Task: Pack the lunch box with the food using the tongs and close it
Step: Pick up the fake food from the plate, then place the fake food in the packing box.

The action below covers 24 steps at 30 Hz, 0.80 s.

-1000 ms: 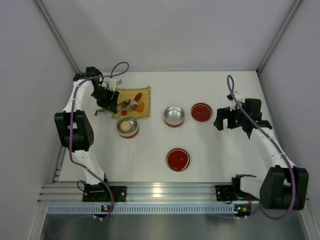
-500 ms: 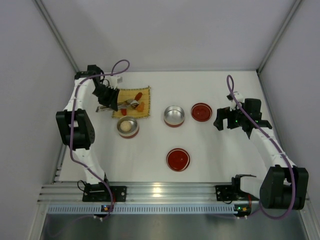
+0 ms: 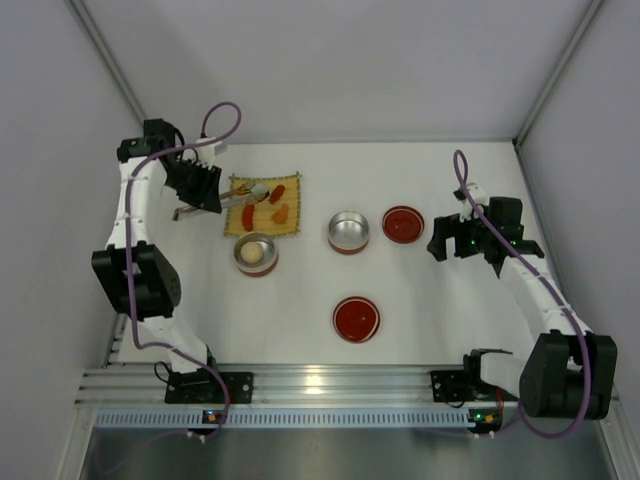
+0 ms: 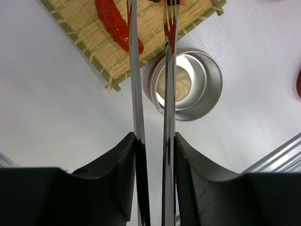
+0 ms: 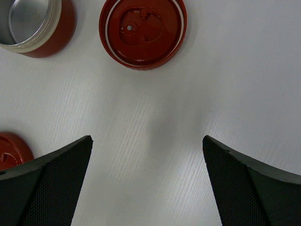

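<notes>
Grips the tongs [image 4: 136, 84] in the left gripper [image 4: 155, 139], fingers [image 4: 117, 160] clamped against the two thin arms and squeezing them partway together. Points them straight ahead of the hand, out over the yellow mat [image 4: 77, 26]. Cannot tell whether the tips pinch a bite: cut off at the top of the wrist view, too small from above. Shows a long red piece [image 4: 113, 21] on the mat ahead and just left of the tong arms, an orange piece [image 3: 282, 213] on the mat ahead, and, beneath the tongs and slightly right, a metal bowl [image 4: 214, 80] with a whitish ball [image 4: 183, 80] inside.

Holds the right gripper [image 5: 146, 141] spread wide and empty above bare table, with a red lid [image 5: 143, 30] ahead of it, an empty bowl [image 5: 28, 19] ahead to its left, and a second lid [image 5: 11, 150] back and to its left.

Looks like the packing step, mid-pick: one bite in a bowl, others on the mat, both lids off.

Next move, as a judgement: settle the tips around one bite, squeeze just enough, lift clear of the mat, swing right of the hand to a bowl, then ease the squeeze over the opening. Calls for light, steady pressure, since small smooth bites probably slip or roll. Leaves lidding for afterwards.
</notes>
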Motion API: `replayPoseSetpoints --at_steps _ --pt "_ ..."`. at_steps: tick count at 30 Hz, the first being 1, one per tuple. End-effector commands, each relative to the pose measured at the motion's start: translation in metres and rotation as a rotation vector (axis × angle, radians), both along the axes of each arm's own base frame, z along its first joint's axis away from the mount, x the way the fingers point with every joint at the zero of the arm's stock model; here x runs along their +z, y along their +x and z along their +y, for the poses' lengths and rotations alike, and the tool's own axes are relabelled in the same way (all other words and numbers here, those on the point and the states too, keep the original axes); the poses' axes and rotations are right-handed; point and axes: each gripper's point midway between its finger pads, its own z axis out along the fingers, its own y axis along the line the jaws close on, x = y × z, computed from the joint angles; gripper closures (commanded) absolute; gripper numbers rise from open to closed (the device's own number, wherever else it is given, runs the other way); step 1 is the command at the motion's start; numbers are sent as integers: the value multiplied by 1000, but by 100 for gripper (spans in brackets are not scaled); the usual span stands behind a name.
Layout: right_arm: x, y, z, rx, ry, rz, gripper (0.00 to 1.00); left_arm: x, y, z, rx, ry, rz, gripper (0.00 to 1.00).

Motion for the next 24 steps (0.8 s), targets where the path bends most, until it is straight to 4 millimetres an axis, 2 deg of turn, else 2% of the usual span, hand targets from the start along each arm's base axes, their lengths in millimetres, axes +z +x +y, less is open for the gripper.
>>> replayPoseSetpoints --at_steps 1,2,5,6,8,9,11,16,24 --pt "23 5 3 27 -8 -50 1 39 -33 -4 -128 -12 -73 90" --pt "24 5 3 28 -9 -55 1 41 -49 -4 -147 -12 -52 90" --pt "24 5 3 28 -9 -52 1 44 -77 -1 -236 13 -44 88" --pt "24 5 3 29 -8 -51 1 35 -86 3 -239 34 -13 87" --pt "23 5 3 29 -6 -49 1 36 -102 7 -300 84 -49 85" --pt "23 5 4 31 -5 -49 1 27 -111 10 -314 105 -24 84" --pt "23 5 4 31 -3 -48 1 27 -119 12 -332 128 -31 83" --pt "23 6 4 30 0 -47 1 8 -136 13 -353 131 27 83" --pt "22 6 4 28 0 -44 1 -4 -146 14 -388 141 55 77"
